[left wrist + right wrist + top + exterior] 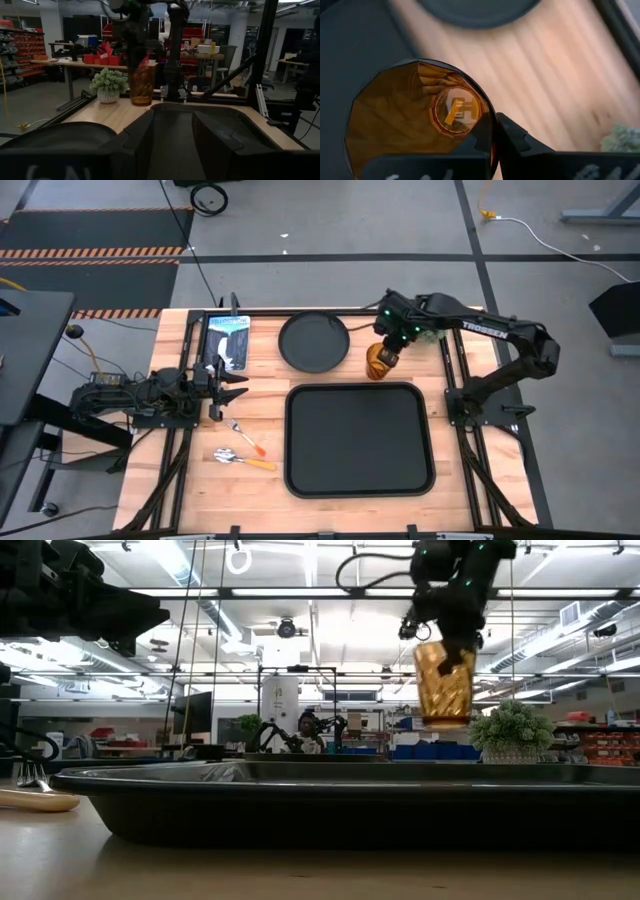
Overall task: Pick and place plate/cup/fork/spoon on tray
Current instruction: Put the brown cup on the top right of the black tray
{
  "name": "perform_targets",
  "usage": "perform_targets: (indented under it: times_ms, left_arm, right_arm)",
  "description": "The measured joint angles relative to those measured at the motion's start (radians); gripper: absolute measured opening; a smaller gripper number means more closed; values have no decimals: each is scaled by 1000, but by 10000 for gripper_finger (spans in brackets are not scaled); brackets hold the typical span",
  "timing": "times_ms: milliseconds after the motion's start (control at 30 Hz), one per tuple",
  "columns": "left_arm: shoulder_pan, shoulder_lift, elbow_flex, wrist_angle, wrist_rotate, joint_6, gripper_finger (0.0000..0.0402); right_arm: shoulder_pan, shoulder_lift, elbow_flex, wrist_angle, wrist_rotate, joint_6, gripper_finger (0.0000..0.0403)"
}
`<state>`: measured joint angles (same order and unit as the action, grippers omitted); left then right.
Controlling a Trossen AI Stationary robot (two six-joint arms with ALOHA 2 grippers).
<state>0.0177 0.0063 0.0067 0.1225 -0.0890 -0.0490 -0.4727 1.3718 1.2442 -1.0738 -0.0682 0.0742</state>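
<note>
While I hold it aloft:
Cup: pinched by the rim in my right gripper, upright, clear of the table.
Tray: rim just below me, bare.
Plate: beside me.
Low view: air under cup.
Left gripper: spread, far across.
</note>
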Motion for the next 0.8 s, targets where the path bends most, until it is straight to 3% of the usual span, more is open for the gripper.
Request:
perform_targets:
  times_ms: [167,400,800]
  left_arm:
    - [0,0,0,0,0,0,142]
    - [0,0,0,0,0,0,142]
    - [0,0,0,0,0,0,142]
  right_arm:
    - [62,-69,-64,-75,-3,53,13]
    - [137,-211,-266,-42,26,186,13]
    - [139,-299,-475,-1,49,301,31]
